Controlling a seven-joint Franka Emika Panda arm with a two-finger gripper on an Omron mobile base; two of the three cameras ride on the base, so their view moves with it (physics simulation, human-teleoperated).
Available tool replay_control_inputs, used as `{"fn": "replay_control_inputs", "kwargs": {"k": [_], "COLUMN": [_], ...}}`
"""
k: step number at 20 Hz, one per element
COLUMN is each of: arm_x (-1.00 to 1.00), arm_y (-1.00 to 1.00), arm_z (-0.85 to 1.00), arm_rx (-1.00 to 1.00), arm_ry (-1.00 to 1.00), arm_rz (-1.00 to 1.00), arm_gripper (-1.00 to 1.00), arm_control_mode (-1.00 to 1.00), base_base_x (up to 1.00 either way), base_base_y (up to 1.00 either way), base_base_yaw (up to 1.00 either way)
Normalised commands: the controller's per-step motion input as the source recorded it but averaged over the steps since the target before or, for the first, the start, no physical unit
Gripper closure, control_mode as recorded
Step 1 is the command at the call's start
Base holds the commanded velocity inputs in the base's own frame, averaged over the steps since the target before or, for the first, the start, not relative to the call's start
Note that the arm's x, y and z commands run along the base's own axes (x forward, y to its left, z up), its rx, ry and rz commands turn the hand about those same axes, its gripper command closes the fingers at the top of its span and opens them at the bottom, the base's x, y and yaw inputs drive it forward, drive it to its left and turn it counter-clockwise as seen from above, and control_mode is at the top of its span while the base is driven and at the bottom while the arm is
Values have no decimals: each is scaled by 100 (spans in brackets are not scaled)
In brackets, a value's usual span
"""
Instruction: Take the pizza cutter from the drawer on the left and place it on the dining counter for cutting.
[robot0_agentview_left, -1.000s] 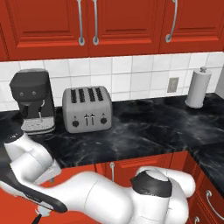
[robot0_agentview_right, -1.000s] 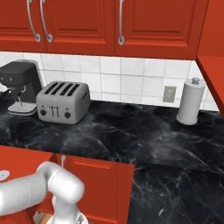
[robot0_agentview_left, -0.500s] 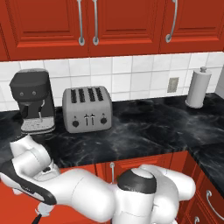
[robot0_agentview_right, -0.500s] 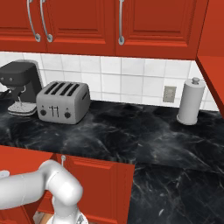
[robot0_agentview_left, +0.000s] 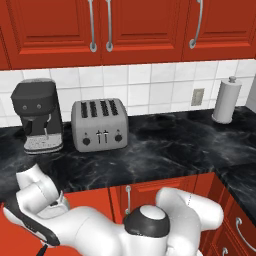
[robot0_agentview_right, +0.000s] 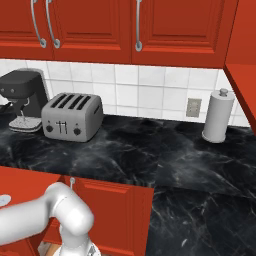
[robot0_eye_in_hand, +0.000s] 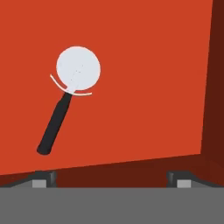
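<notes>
Setting: a red-cabinet kitchen; toaster (robot0_agentview_left: 99, 125) and coffee machine (robot0_agentview_left: 37, 115) stand on black marble at mid-frame.
Cutter: the pizza cutter (robot0_eye_in_hand: 68, 97) lies flat on the drawer (robot0_eye_in_hand: 144, 65) floor, upper left of your hand view, handle angled down-left.
Gripper: your gripper (robot0_eye_in_hand: 112, 178) hangs above it, fingers spread wide, holding nothing.
Risk: you're offset right; descend now and you'd likely miss the thin handle.
Writing: none legible.

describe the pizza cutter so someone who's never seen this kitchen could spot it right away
Look into the open red drawer, whose plain red floor the hand view looks down on. The pizza cutter lies flat on that floor, with nothing else in view beside it. It has a round silvery-white wheel at one end and a short, slim black handle slanting away from it, standing out against the red.
</notes>
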Motion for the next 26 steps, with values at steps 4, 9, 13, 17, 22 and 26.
{"fn": "replay_control_inputs", "kwargs": {"k": [4, 9, 13, 17, 22, 26], "arm_x": [0, 0, 21, 23, 9, 14], "arm_y": [6, 1, 13, 14, 26, 25], "arm_z": [-47, -47, -35, -25, -24, -34], "arm_rx": [7, 17, 0, 0, 0, 0], "arm_ry": [-3, 0, -1, 0, 0, 0], "arm_rz": [0, -1, -3, -4, -5, -3], "arm_gripper": [-100, -100, -100, -100, -100, -100], "arm_control_mode": [-100, -100, -100, -100, -100, -100], "base_base_x": [0, 0, 0, 0, 0, 0], "base_base_y": [0, 0, 0, 0, 0, 0], "base_base_yaw": [0, 0, 0, 0, 0, 0]}}
